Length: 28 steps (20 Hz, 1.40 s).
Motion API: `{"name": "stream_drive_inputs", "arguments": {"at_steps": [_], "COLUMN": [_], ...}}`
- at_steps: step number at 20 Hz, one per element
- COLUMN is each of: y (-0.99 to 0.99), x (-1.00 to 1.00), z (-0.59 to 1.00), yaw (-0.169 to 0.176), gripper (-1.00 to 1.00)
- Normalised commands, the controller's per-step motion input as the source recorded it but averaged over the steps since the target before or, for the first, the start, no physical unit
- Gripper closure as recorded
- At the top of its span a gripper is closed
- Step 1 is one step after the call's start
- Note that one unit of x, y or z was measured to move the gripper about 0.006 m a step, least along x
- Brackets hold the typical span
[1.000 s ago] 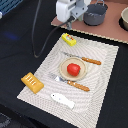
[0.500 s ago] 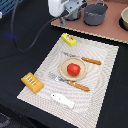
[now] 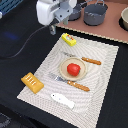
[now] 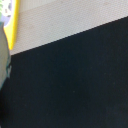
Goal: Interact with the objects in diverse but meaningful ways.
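My gripper hangs from the white arm head above the black table, off the mat's far left corner in the exterior view and holding nothing. Its fingers are too small and dark to show whether they are open or shut. The yellow packet lies on the mat just to its right. The red tomato-like ball sits on the round tan plate. The orange ridged block rests at the mat's left edge, and the white fish-like piece lies near its front edge. The wrist view shows a yellow edge.
A striped placemat covers the black table. Wooden-handled cutlery flanks the plate. Two grey pots stand on a tan board at the back, with a bowl at the far right.
The arm head has moved toward the exterior view's left, from above the mat's far edge to off its far left corner. The toys have not moved.
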Motion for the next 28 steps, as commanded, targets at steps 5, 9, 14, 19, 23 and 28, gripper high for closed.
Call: {"name": "stream_drive_inputs", "arguments": {"at_steps": [5,9,14,19,23,28], "y": [-0.99,-0.96,-0.90,-0.81,-0.61,-0.53], "x": [-0.11,-0.09,-0.06,0.00,0.31,0.38], "z": [0.00,0.00,-0.01,-0.01,-0.03,-0.13], "yaw": [0.000,0.000,-0.025,-0.068,-0.104,-0.096], "gripper": [-1.00,-1.00,-1.00,-1.00,-1.00,-1.00]}}
